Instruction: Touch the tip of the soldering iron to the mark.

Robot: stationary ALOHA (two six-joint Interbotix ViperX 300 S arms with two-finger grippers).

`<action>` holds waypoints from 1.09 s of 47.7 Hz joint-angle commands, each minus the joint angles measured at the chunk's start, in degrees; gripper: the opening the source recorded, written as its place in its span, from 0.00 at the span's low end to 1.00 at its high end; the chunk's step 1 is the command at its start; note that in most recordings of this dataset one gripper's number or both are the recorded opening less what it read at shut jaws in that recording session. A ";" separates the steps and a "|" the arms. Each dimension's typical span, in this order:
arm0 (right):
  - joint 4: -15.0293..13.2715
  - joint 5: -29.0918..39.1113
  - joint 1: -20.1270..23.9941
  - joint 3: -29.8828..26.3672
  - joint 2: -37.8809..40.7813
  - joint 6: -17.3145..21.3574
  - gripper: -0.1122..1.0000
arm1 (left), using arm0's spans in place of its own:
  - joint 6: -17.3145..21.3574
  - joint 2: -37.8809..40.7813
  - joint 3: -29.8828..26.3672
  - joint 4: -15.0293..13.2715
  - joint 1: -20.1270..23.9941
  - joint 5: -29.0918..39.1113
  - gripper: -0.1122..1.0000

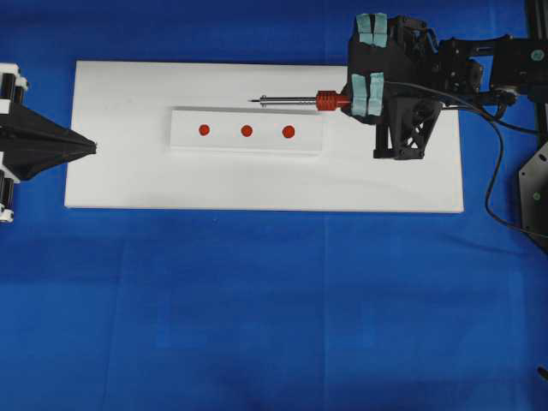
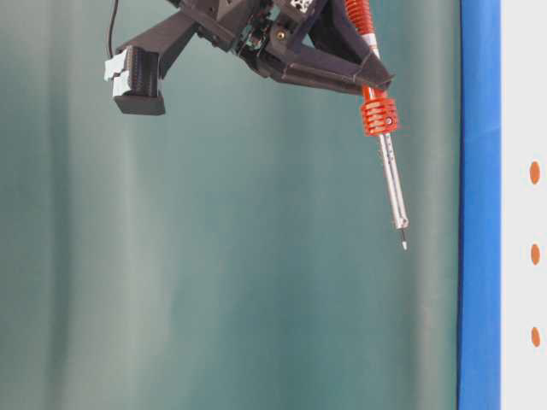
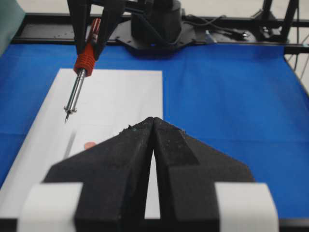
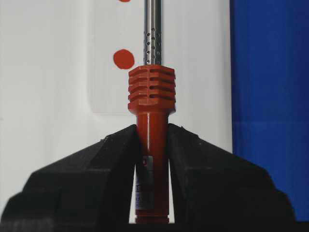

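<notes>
The right gripper clamped the light, rigid soldering iron by its orange-red handle, its fragile tip above the white strip; the left gripper sat closed.

Blue tabletop, green backdrop

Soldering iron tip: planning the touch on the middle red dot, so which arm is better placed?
Right. Its end effector holds the soldering iron, the tip raised near the mark. The left end effector sits shut and empty at the board's far end.
</notes>
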 commanded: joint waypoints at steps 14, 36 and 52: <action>0.53 -0.79 -0.18 -0.35 2.72 0.09 0.16 | 0.00 0.26 -0.53 0.00 0.00 -0.44 0.10; 1.58 -7.03 1.05 1.32 9.49 0.09 0.16 | 0.09 0.18 -0.53 0.00 0.00 -0.35 0.10; 1.76 -8.26 1.14 1.67 12.04 0.09 0.16 | 0.18 0.26 -0.35 0.00 0.00 -0.26 0.10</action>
